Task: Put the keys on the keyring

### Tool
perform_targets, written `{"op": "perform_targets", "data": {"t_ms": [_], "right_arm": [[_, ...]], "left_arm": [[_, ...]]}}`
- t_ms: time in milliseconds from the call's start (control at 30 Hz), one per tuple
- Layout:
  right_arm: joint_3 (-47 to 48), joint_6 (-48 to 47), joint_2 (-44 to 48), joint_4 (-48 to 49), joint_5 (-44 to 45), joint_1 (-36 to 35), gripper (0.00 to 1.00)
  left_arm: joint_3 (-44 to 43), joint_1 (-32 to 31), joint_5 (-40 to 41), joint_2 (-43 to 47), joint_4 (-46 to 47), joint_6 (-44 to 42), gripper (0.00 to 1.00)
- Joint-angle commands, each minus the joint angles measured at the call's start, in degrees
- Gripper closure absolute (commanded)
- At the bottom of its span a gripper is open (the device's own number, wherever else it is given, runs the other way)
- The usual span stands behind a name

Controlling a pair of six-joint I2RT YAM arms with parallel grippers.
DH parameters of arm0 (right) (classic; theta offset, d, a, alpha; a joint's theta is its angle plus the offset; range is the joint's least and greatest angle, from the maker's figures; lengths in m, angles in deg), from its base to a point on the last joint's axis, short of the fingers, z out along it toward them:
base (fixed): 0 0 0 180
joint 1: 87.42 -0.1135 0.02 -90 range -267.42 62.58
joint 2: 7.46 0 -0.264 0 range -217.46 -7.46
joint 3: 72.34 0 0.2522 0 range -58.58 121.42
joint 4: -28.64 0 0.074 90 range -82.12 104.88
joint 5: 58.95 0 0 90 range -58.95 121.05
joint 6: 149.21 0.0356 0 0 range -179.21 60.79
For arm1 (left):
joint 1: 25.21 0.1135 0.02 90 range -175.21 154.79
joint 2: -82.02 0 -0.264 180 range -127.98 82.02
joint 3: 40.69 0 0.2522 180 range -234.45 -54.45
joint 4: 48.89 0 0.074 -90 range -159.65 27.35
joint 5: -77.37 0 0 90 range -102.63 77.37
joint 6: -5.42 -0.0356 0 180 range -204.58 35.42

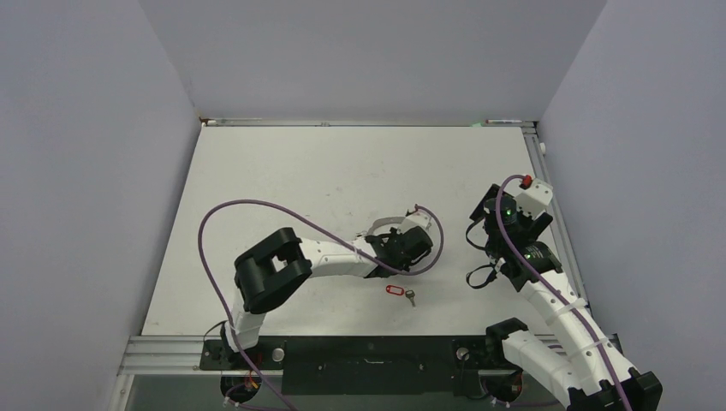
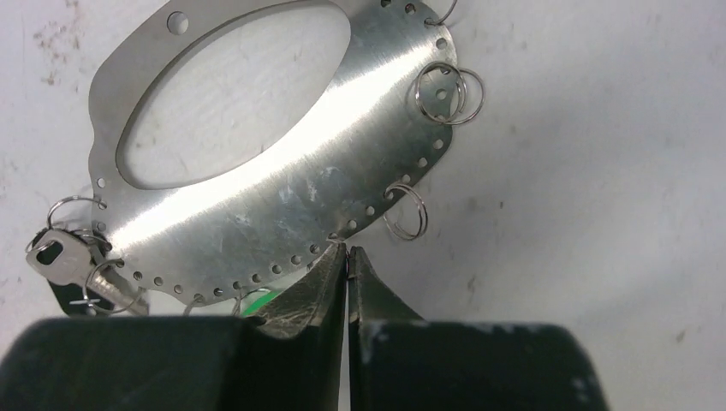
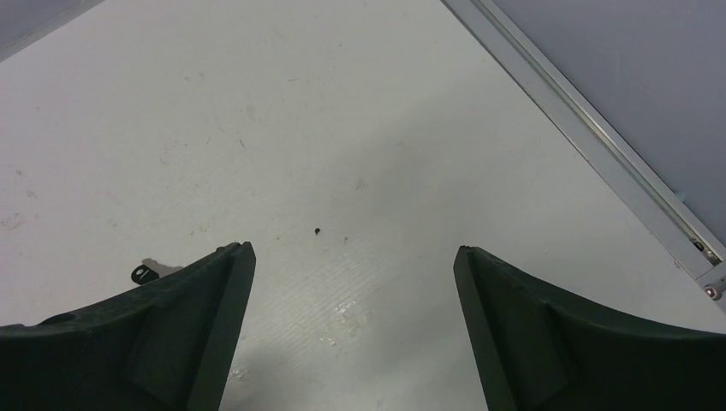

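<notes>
Table [image 1: 342, 171] scuffed; purple cable [image 1: 257, 207] arching over left arm. Left gripper [image 2: 347, 254] pinched shut, tips at perforated rim of keyring [image 2: 282, 197]; silver key [image 2: 64, 261] hung at one side. Red-tagged key [image 1: 400, 293] loose nearby. Right gripper [image 3: 353, 257] gaping, empty.

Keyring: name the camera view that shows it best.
Left wrist. The keyring fills it: a flat silvery plate with an oval cut-out, a holed rim carrying small split rings, and a key at one end. Top external shows only a thin silvery arc of it. Right wrist shows none of it.
</notes>
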Motion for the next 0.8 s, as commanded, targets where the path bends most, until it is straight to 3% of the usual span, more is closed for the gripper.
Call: {"op": "perform_targets", "data": {"t_ms": [0,333,767], "right_arm": [[2.22,-1.07,1.42,1.78,-2.81,-0.36,0.10],[0.81,-3.49,2.58,4.73,-15.27,-0.44,0.12],[-8.44,-7.42,11.55,20.85,-42.55,-0.53,0.12]], "left_arm": [[8.81,-0.59,-5.35,9.73,8.29,-3.59,1.00],[25.17,-0.76,-12.61,25.90,20.57,-7.40,1.00],[32.01,1.14,-23.31,39.76,25.33,-7.22,1.00]]}}
